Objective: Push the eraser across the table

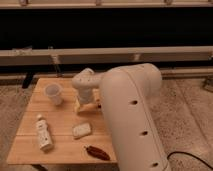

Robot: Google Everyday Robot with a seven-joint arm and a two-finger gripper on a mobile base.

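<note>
The wooden table (62, 115) fills the lower left of the camera view. A pale, flat rectangular eraser (82, 130) lies on it near the middle front. My arm's large white body (132, 115) reaches in from the right. Its wrist (84, 85) bends down over the table's middle. The gripper (84, 104) points down at the table just behind the eraser, a short gap away from it. The arm hides the table's right side.
A translucent cup (54, 93) stands at the back left. A white bottle (43, 134) lies at the front left. A dark reddish-brown object (97, 152) lies at the front edge. A dark wall with a pale rail (150, 52) runs behind the table.
</note>
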